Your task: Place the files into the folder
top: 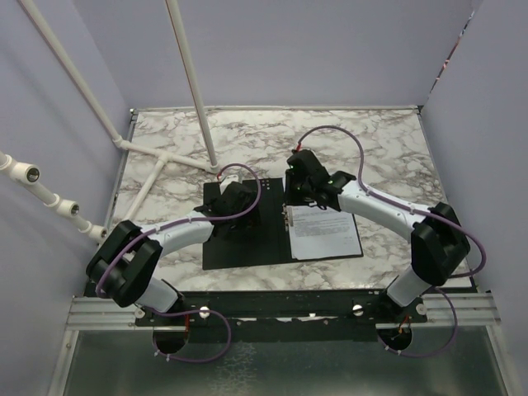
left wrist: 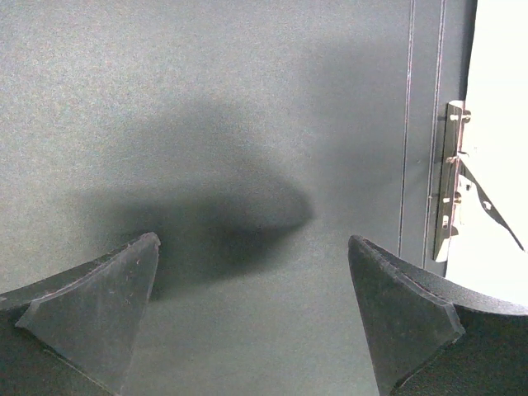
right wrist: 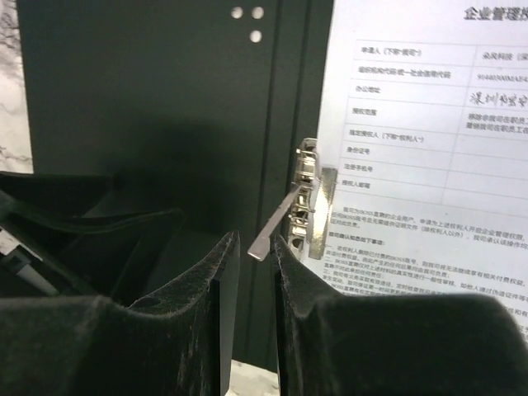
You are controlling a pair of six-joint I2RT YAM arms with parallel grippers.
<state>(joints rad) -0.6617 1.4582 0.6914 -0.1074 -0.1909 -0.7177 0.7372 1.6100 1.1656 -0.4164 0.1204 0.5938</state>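
Top external, folder lying open, files on its right half; left wrist, my left gripper spread wide above the black inside; right wrist, my right gripper narrowly parted around the silver clip lever tip

Count: 1 folder, open, with 1 silver clip at its spine and 3 small punched holes in the black inside beside that spine. 1 stack of files on the folder's right half, sheet count not resolvable from the edges. 2 grippers over the folder, left gripper above its left half and right gripper at the clip, 2 fingers each; 1 marble table under the folder.
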